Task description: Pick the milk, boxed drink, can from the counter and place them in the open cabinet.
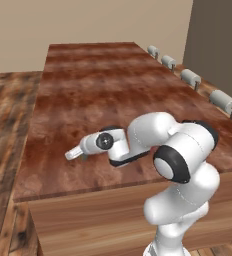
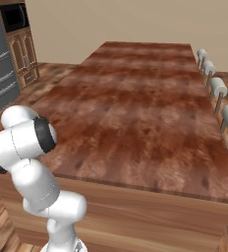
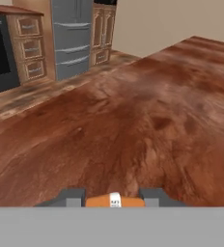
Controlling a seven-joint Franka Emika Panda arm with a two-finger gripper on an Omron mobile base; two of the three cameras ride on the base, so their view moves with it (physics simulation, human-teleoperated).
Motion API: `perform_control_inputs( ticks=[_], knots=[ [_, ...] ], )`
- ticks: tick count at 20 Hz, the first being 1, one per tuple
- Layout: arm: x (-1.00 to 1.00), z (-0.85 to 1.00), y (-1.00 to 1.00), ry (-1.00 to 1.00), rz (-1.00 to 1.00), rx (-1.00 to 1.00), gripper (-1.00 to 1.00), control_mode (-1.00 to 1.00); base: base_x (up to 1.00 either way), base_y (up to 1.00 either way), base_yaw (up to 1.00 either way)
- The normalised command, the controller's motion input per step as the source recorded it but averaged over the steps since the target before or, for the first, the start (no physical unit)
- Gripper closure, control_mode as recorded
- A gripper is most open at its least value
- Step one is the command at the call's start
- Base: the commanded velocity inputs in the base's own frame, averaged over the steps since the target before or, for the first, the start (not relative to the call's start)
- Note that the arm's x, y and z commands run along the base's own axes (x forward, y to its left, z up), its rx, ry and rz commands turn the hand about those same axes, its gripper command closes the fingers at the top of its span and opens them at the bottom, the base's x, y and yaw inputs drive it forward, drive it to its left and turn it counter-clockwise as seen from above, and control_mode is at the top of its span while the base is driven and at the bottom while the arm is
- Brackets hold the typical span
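The fingers (image 3: 115,198) are clamped on the boxed drink (image 3: 115,200), held low over the worktop (image 3: 147,125) near its front edge. That grip suits carrying it to the cabinet.

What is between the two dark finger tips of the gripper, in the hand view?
A small yellow-orange box with a white label, the boxed drink, sits clamped between the gripper fingers, above the reddish-brown wooden counter. Its lower part is hidden.

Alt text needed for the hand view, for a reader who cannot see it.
The gripper is shut on the boxed drink, a small orange box between the two dark fingertips, low over the reddish-brown wood-grain counter. Beyond the counter stand a grey refrigerator and wooden drawer cabinets.
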Motion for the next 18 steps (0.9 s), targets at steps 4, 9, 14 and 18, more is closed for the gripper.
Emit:
perform_control_inputs(
  ticks=[4, 9, 14, 18],
  knots=[
    [-0.31, 1.00, 0.00, 0.00, 0.00, 0.00, 1.00, -1.00, 0.00, 0.00, 0.00],
    [-0.33, 1.00, 0.00, 0.00, 0.00, 0.00, 1.00, -1.00, 0.00, 0.00, 0.00],
    [-0.21, 1.00, 0.04, 0.11, 0.00, 0.00, 1.00, -1.00, 0.00, 0.00, 0.00],
    [-0.35, 1.00, 0.05, 0.05, -0.02, 0.00, 1.00, -1.00, 0.00, 0.00, 0.00]
  ],
)
